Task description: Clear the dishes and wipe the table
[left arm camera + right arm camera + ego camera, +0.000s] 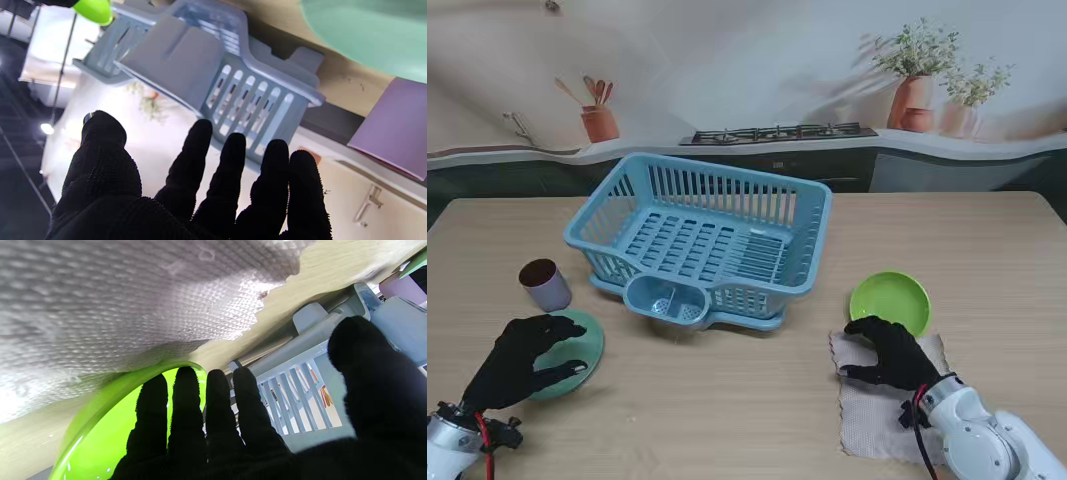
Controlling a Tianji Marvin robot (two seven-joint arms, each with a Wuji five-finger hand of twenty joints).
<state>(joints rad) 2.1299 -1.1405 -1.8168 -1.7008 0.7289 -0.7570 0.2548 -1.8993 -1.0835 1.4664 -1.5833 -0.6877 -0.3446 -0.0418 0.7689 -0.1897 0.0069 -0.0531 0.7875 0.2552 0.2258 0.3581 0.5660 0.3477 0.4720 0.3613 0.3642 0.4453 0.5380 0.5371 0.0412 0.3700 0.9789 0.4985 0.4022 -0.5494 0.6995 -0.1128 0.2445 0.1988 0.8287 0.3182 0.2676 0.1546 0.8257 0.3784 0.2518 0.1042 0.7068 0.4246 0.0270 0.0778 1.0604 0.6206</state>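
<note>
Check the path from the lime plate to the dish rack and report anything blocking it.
Nothing visible blocks it. Between the lime plate and the dish rack lies only bare table. The right robot hand sits over the cloth, nearer to me than the plate.

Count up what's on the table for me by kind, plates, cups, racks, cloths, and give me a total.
Plates: 2, the teal plate and the lime green plate
Cups: 1, the purple cup
Dish racks: 1, the blue dish rack
Cloths: 1, the grey cloth
Total: 5
</note>
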